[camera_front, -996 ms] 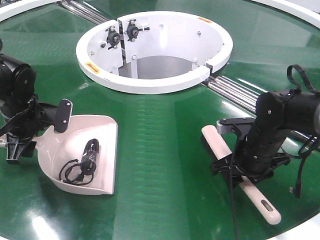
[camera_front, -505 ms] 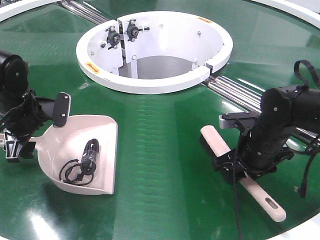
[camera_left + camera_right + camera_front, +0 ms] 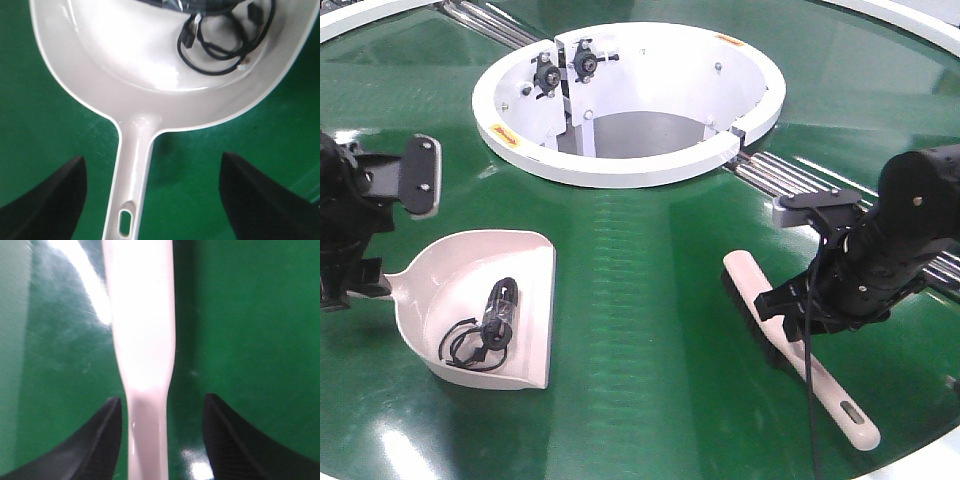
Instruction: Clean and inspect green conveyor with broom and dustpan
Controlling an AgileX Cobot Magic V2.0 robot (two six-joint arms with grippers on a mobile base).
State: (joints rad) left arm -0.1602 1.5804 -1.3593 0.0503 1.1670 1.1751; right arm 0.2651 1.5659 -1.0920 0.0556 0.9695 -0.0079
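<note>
black cable [image 3: 485, 325] | coiled, loose loops | small plug ends visible

dustpan [image 3: 150, 75] front lip cut off at top.

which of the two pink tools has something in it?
The dustpan, on the left: a coiled black cable lies in its scoop. The broom is flat and bare.

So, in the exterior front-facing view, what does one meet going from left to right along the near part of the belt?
Black left gripper → pale pinkish-beige plastic dustpan → pale pinkish-beige flat broom → black right gripper.
</note>
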